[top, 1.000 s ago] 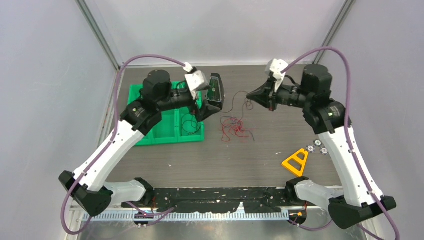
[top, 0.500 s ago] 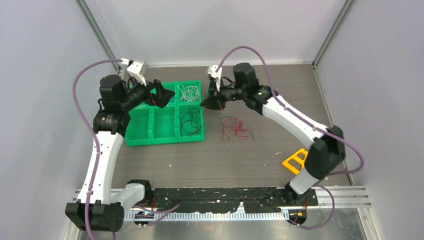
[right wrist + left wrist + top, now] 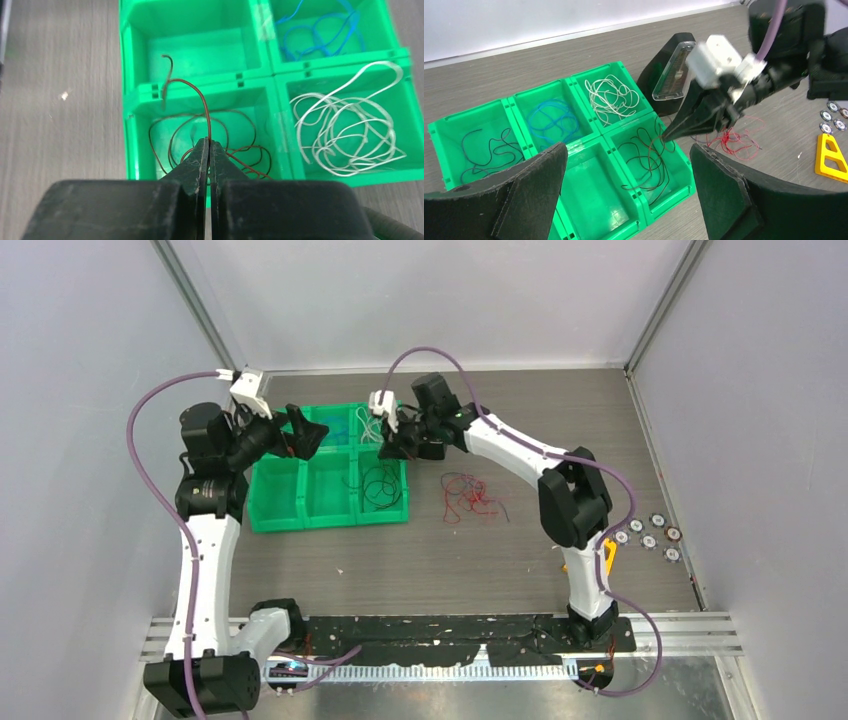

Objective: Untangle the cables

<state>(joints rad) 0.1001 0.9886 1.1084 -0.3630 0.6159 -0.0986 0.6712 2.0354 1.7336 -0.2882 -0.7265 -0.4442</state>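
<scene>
My right gripper (image 3: 208,142) is shut on a thin dark reddish-brown cable (image 3: 202,97) that arcs up from its tips. It hangs over the front right compartment of the green tray (image 3: 330,523), where dark cables (image 3: 165,130) lie coiled. White cables (image 3: 345,135) and blue cables (image 3: 320,35) fill other compartments. A tangle of red cables (image 3: 468,495) lies on the table right of the tray. My left gripper (image 3: 627,149) is open and holds nothing, above the tray's left rear. In the top view the left gripper (image 3: 310,433) and right gripper (image 3: 388,450) face each other across the tray.
A black block with a clear cover (image 3: 671,75) stands beside the tray's right rear corner. A yellow triangle (image 3: 831,157) and several small round discs (image 3: 650,533) lie at the right of the table. The cell's walls close in on three sides.
My right gripper, still shut, has swung left from above the red tangle to over the tray's front right compartment. The left gripper has drawn back to the left.
</scene>
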